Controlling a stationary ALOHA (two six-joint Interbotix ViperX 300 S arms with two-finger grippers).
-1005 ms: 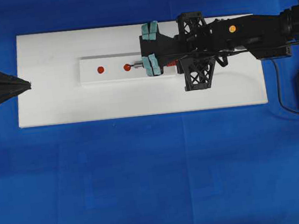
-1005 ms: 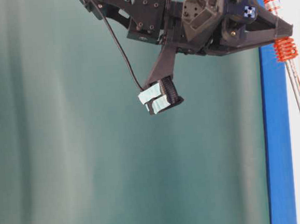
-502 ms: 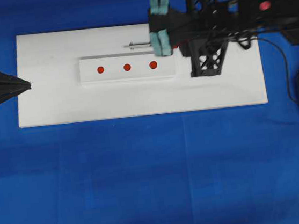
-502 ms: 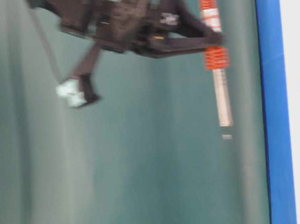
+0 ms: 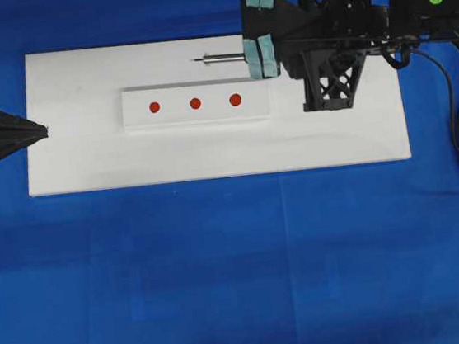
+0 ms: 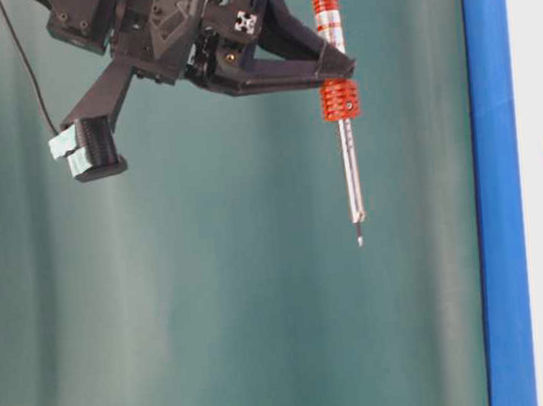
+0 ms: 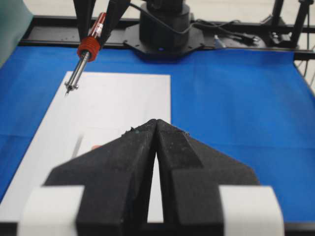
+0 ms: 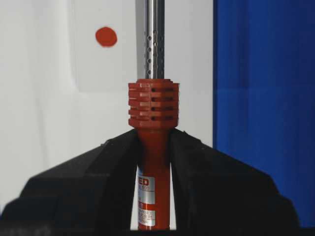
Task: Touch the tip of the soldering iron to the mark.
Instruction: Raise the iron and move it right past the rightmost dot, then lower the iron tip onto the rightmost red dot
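With the right gripper (image 8: 153, 147) clamped on the soldering iron (image 6: 340, 113) above the white board (image 5: 87, 155), bring its tip slowly down onto the mark (image 5: 235, 100), keeping clear of the middle dot (image 5: 195, 104).

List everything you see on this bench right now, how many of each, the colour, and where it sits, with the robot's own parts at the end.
Blue cloth: one, blue, covering the whole bench.
Flat white rectangular board: one, white, lying on the cloth, upper middle of the overhead view.
Raised white strip: one, white, on the board's middle.
Round red dots: three, red, in a row on the strip; the right-end mark is uncovered.
Pen-like soldering iron with red-orange handle and silver shaft: one, held in the air, tip clear of the board.
Black cord: one, black, trailing at right.
Left gripper: one, black, shut, at the board's left edge.
Right gripper: one, black, shut on the iron's handle.
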